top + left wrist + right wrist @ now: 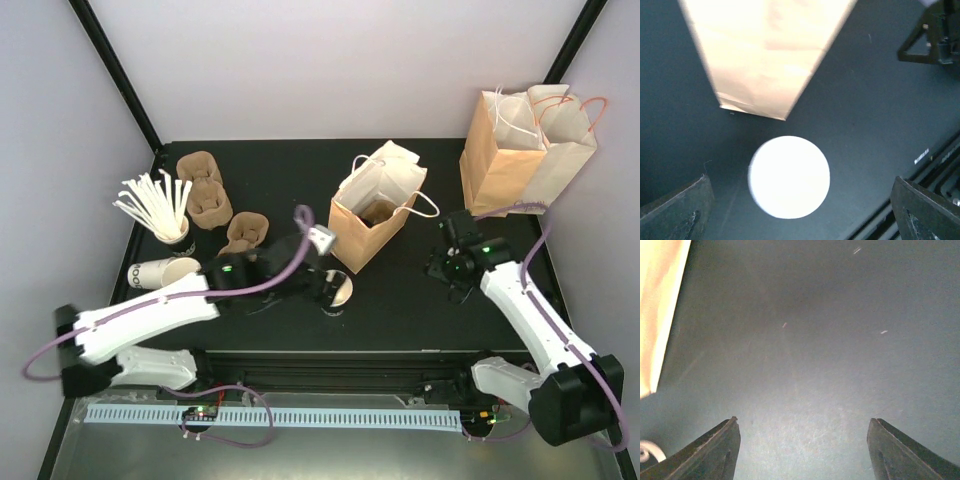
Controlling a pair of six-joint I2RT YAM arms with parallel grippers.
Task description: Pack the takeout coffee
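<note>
Two grippers hang low over the black tabletop, one on each side of an open brown paper bag with white cord handles that stands upright near the middle of the table.

The left gripper is released. Its two fingers stand wide apart on either side of a white round paper cup, which shows from straight above as a bright disc. Neither finger touches it. That cup stands on the table just on the near side of the bag's bottom edge, with a strip of bare table between them.

The right gripper is to the right of the bag. It is also spread, with only bare table between its fingers. The bag's side shows at the left edge of its wrist view.

A pulp cup carrier looks to be inside the open bag. From above, a matt brown shape shows down in the bag's mouth, which fits such a carrier.

At the far left, brown pulp cup carriers lie in a loose cluster. Beside them a bundle of white flat stirrers fans out of a cup. A white paper cup with black print lies on its side next to the left arm.

At the far right, several brown and white paper bags stand upright together, well apart from the open bag.
</note>
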